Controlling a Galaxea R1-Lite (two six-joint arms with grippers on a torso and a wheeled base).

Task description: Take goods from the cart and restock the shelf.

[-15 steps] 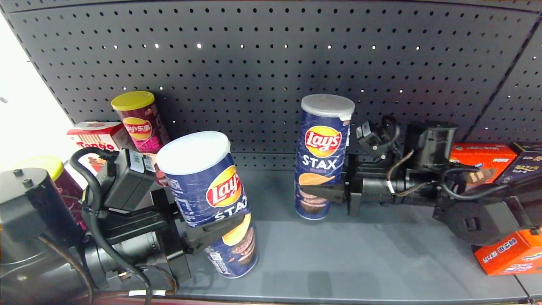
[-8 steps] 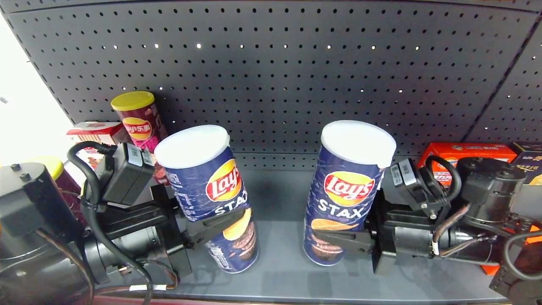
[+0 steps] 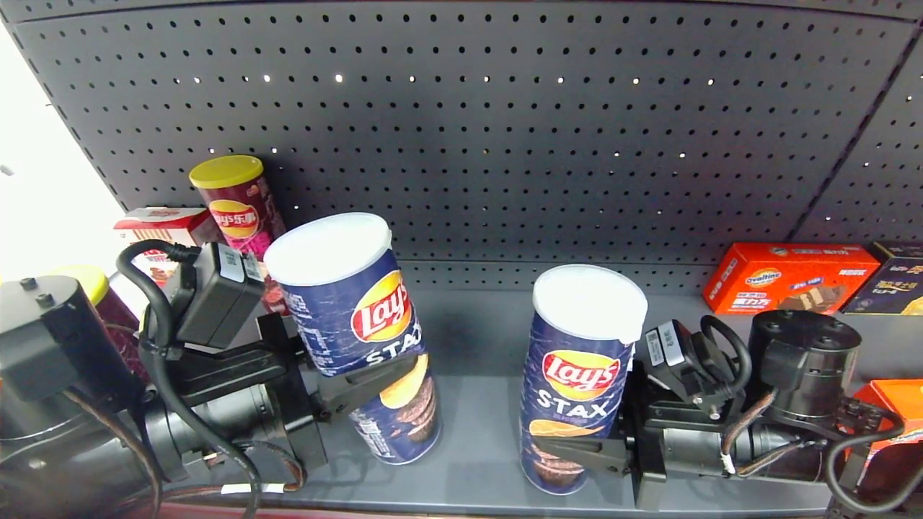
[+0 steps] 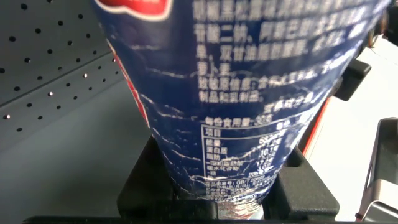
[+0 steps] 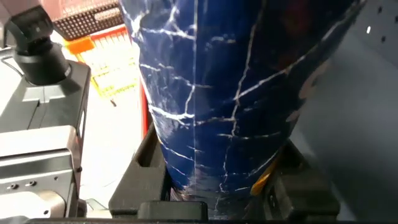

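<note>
Two dark blue chip cans with white lids are held over the grey shelf (image 3: 476, 346). My left gripper (image 3: 353, 393) is shut on the left can (image 3: 357, 331), which tilts with its lid toward the left; its printed side fills the left wrist view (image 4: 242, 106). My right gripper (image 3: 584, 458) is shut on the right can (image 3: 580, 375), near the shelf's front edge and nearly upright. The right can's blue side with white veins shows close in the right wrist view (image 5: 224, 99).
A maroon can with a yellow lid (image 3: 238, 205) and a red-and-white box (image 3: 162, 227) stand at the shelf's back left. An orange box lies at the back right, another orange box (image 3: 890, 411) at the right edge. The perforated back panel (image 3: 461, 130) rises behind.
My right gripper has carried its can from the back of the shelf toward the front edge and lower. The left gripper and its can have hardly moved.
</note>
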